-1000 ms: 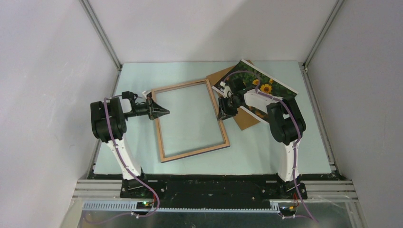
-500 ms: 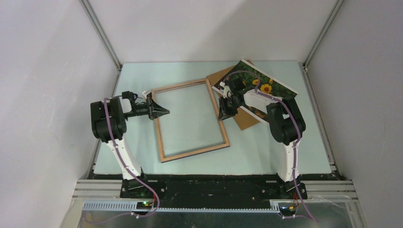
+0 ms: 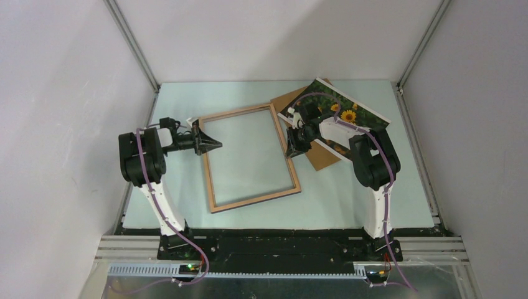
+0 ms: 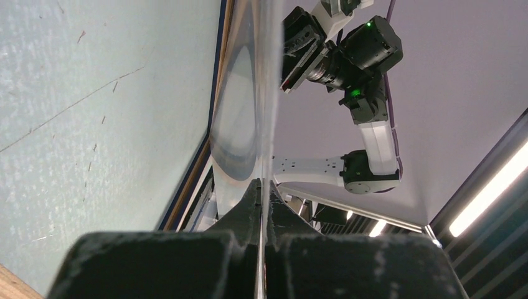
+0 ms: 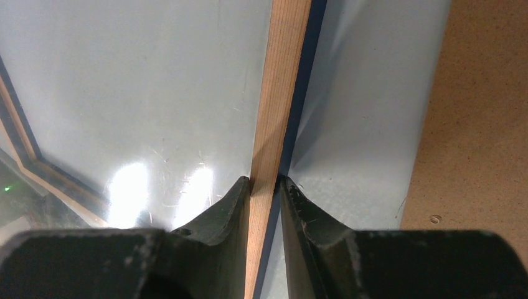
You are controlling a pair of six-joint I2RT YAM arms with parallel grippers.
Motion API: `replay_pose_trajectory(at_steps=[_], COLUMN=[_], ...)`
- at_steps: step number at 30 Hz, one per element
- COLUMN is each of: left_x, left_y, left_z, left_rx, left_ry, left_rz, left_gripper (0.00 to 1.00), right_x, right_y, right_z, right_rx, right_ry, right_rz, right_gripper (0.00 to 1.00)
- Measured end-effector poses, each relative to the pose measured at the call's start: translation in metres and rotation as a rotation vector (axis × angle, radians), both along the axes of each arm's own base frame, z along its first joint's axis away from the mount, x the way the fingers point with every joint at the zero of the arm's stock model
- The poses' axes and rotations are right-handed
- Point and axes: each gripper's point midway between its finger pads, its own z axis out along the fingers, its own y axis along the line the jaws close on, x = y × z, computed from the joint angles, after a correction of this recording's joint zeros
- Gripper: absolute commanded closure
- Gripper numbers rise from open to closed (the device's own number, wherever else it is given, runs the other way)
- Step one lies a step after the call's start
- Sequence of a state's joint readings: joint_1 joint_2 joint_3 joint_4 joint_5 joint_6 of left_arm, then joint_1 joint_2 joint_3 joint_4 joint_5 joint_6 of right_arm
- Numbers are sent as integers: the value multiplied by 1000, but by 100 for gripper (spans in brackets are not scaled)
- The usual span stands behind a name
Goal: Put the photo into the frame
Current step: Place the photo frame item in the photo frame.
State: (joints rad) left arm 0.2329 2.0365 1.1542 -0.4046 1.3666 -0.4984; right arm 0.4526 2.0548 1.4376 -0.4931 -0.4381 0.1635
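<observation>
The frame [image 3: 255, 200] lies light-wood face up in the middle of the table, with its clear pane's left edge lifted out of it. My left gripper [image 3: 218, 144] is shut on the pane's edge, above the frame. In the left wrist view the jaws [image 4: 263, 187] pinch a thin clear edge, and a blue and wood rail [image 4: 219, 75] runs beside it. My right gripper [image 3: 290, 149] is shut on the right rail; in the right wrist view [image 5: 264, 182] the wood rail [image 5: 280, 75] sits between the fingers. The sunflower photo [image 3: 348, 115] lies face up at the back right, partly under my right arm.
The plain brown backing board [image 3: 289, 101] lies under the photo, right of the frame, and shows in the right wrist view [image 5: 479, 112]. My right arm [image 4: 367, 50] shows in the left wrist view. Enclosure walls stand on three sides.
My left gripper has hardly moved, still on the pane's edge. The right gripper, photo and board have not moved.
</observation>
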Motion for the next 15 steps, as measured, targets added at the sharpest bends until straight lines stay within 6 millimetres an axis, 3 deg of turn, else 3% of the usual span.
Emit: replay_pose_trajectory(at_steps=[15], left_x=[4], left_y=[0], left_z=[6], left_rx=[-5], left_ry=[6], left_rz=[2], left_gripper=[100], right_x=[0], right_y=[2], right_z=[0], right_rx=[0], right_ry=[-4], right_rz=[4], right_gripper=[74])
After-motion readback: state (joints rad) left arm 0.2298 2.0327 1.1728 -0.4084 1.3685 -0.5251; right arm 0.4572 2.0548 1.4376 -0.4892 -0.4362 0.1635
